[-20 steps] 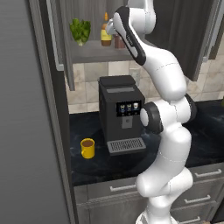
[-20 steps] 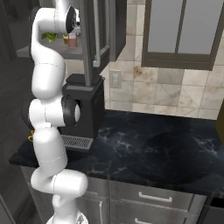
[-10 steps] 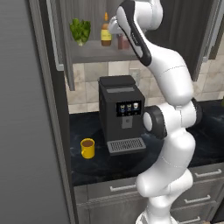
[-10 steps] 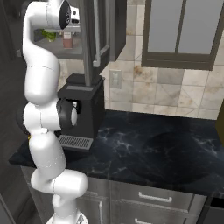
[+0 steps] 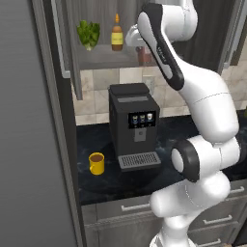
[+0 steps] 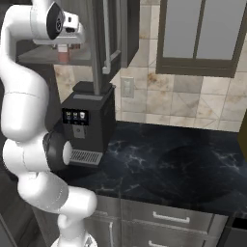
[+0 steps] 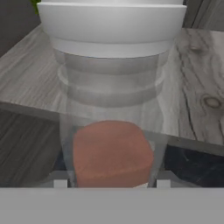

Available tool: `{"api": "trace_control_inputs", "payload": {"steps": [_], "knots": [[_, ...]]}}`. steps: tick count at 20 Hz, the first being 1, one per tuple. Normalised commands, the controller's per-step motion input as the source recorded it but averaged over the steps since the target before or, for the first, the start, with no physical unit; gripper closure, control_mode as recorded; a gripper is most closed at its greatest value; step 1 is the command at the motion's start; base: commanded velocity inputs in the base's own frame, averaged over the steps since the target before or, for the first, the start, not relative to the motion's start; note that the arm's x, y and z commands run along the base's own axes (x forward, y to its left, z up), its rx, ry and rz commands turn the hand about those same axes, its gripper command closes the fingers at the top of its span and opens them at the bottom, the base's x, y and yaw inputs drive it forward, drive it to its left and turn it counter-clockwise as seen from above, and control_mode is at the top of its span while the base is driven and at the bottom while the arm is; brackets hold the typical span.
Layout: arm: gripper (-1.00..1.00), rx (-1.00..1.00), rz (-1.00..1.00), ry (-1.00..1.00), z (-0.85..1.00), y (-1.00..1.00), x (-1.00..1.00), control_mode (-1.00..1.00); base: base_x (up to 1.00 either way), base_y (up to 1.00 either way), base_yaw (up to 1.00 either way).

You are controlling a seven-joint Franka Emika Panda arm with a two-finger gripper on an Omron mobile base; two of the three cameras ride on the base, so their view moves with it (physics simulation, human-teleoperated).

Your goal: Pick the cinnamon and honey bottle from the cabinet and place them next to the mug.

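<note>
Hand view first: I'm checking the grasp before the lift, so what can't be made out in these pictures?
- Hand: fingertips cut off at the hand view's bottom edge; contact with the clear brown-filled cinnamon jar unclear.
- Same jar, left base view: mostly hidden behind the white arm.
- Amber narrow-necked honey bottle: label too small to read.
- Small yellow mug: handle not discernible in the right base view.

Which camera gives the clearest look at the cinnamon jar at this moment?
The hand view: the cinnamon sits close up, with pale cap, clear wall and reddish-brown contents all plain. In the left base view the arm covers most of it, leaving a brown sliver on the cabinet shelf. The right base view catches a small reddish patch under the hand.
</note>
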Motion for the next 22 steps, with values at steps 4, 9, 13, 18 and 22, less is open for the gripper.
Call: {"api": "trace_control_inputs", "payload": {"steps": [4,9,13,18,22], "knots": [[1.00,0.00,0.02,-0.17,-0.20,-0.01,-1.00,-1.00,0.00,0.00,0.00],[1.00,0.01,0.19,-0.14,-0.39,0.00,-0.98,-1.00,0.00,0.00,0.00],[1.00,0.04,0.44,-0.01,-0.41,0.00,-0.79,-1.00,0.00,0.00,0.00],[1.00,0.10,0.60,0.00,-0.52,0.00,-0.54,-1.00,0.00,0.00,0.00],[1.00,0.09,0.51,-0.03,-0.40,0.00,-0.31,-1.00,0.00,0.00,0.00]]}}
